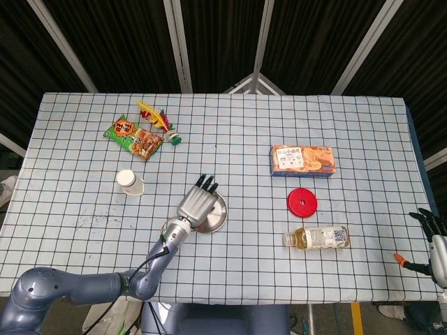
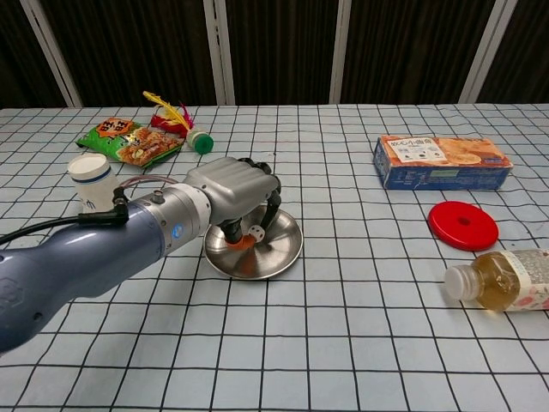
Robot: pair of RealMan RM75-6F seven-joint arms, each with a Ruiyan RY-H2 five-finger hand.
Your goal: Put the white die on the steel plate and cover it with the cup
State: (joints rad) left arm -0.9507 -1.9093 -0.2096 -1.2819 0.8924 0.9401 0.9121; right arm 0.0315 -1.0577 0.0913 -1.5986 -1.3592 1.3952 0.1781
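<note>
Over on the left the white cup [image 2: 91, 179] stands upright on the checked tablecloth [image 2: 343, 343], snack packets [image 2: 127, 140] behind it. The left hand [image 2: 230, 186] is arched over the steel plate [image 2: 273, 251], fingers curled down around the white die [image 2: 255, 232] (pinched or just caged, can't tell). The die sits over the plate's middle. Further right: a biscuit box [image 2: 441, 160], red disc [image 2: 463, 225] and a bottle [image 2: 502, 282] lying down. The right hand [image 1: 434, 239] hangs at the right edge, fingers apart, holding nothing.

The left hand [image 2: 230, 187] covers the steel plate [image 2: 279, 249]; the cup [image 2: 90, 181] stands left, open bench [image 2: 283, 343] between. Bottle [image 2: 502, 281], disc [image 2: 463, 225] and box [image 2: 440, 161] seemingly crowd the right.
</note>
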